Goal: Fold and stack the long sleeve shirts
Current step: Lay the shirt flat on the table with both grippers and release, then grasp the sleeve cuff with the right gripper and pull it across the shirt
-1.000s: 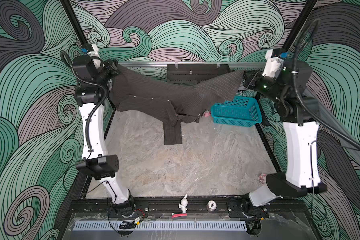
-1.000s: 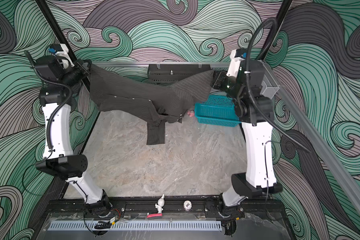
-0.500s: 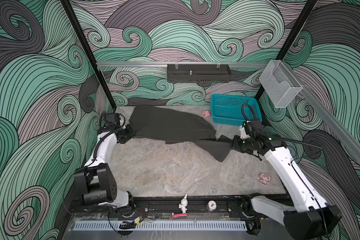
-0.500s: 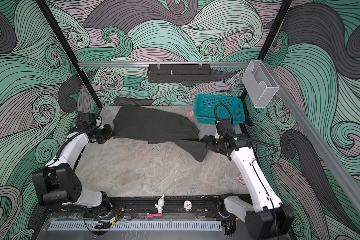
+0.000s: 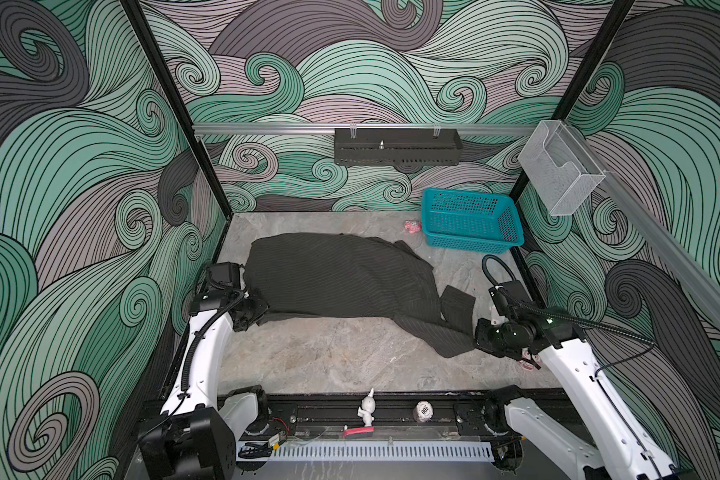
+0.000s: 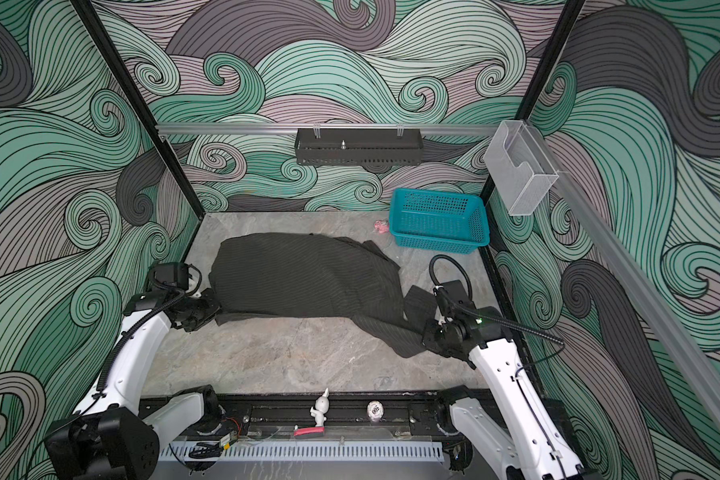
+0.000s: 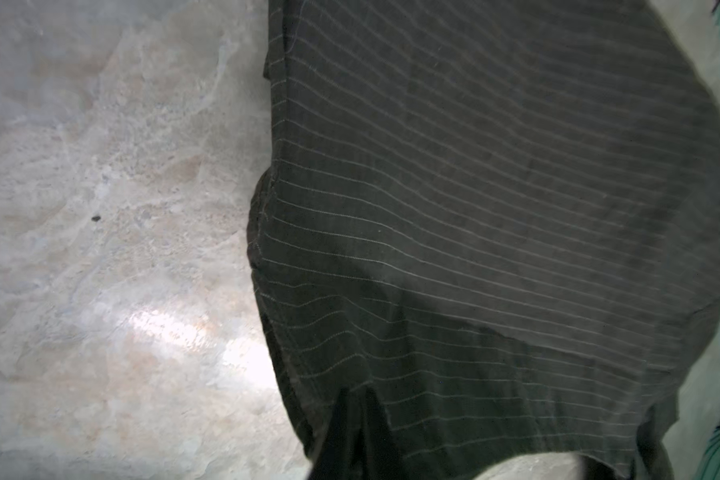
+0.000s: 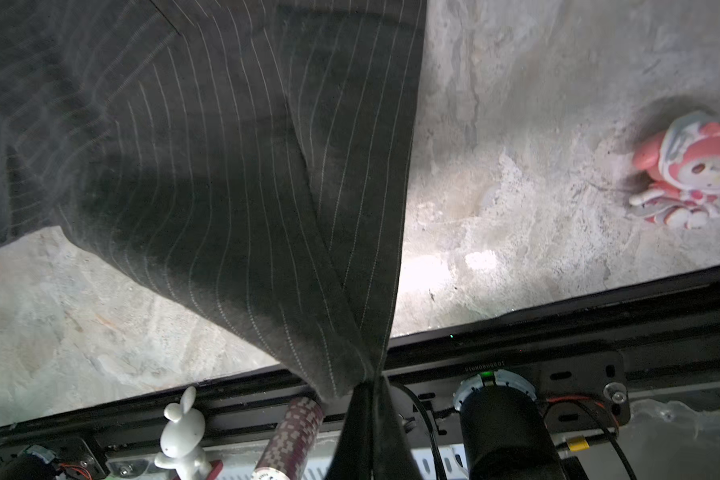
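Observation:
The dark pinstriped long sleeve shirt [image 5: 341,274] [image 6: 308,278] lies spread on the stone table, back side up. One part trails toward the front right and a folded cuff [image 5: 458,305] lies beside it. My left gripper [image 5: 262,309] [image 6: 217,309] rests low at the shirt's left edge. In the left wrist view its fingers [image 7: 356,415] stand close together with the striped cloth [image 7: 474,208] bunched at them. My right gripper [image 5: 476,336] [image 6: 425,338] is shut on the shirt's front right corner. The right wrist view shows the cloth [image 8: 225,166] pulled into a pinch at the gripper [image 8: 368,399].
A teal basket [image 5: 512,224] stands at the back right with a small pink toy [image 5: 412,226] beside it. Another pink toy [image 8: 691,170] lies on the table by my right arm. A white rabbit figure [image 5: 366,409] and a small roll of chips [image 5: 423,410] sit on the front rail.
Both grippers came down from high at the back and drew the hanging shirt forward. It now lies flat on the table, with both arms low and nearer the front.

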{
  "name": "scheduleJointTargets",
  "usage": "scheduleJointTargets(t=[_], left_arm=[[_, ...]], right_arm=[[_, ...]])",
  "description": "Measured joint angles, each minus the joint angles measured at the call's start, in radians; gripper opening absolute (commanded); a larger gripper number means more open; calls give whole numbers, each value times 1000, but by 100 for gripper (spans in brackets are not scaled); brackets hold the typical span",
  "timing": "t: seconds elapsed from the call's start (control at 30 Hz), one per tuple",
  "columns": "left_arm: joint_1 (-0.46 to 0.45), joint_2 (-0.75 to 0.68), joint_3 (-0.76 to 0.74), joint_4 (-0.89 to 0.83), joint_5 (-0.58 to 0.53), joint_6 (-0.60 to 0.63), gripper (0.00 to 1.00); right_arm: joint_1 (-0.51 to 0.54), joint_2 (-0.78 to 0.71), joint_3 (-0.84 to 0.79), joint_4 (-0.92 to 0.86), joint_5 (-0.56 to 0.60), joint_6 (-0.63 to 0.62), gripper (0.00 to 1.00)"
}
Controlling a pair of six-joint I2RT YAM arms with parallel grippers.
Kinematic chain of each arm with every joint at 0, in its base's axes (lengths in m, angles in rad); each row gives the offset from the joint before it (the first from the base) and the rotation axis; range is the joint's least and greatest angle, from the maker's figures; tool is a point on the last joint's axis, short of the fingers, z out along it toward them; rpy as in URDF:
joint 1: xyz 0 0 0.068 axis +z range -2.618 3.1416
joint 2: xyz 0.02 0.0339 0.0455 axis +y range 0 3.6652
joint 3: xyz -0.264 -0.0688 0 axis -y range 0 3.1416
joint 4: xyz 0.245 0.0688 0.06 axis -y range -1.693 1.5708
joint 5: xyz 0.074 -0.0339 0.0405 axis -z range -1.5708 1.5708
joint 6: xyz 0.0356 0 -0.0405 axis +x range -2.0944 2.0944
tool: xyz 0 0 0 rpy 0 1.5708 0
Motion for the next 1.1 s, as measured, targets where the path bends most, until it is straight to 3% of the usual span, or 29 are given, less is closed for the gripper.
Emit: scheduleJointTargets(t=[0.1,0.17,0.27,0.43,0.73,0.93,1.1], left_arm=[[0,0,-3,-11,10,-20,59],[0,0,16,-18,19,-34,67],[0,0,92,-17,18,-53,73],[0,76,234,45,1,-76,73],[0,581,412,123,31,-109,71],[0,748,422,129,46,-124,70],[8,793,456,131,56,-127,68]], right_arm=[[18,-8,-3,-9,-1,5,60],[35,-2,15,-9,0,2,72],[58,45,111,-6,4,-9,80],[95,208,310,79,21,-31,84],[139,781,675,362,17,-188,86],[140,1238,1083,433,-71,-352,88],[143,1582,1506,354,-177,-423,87]])
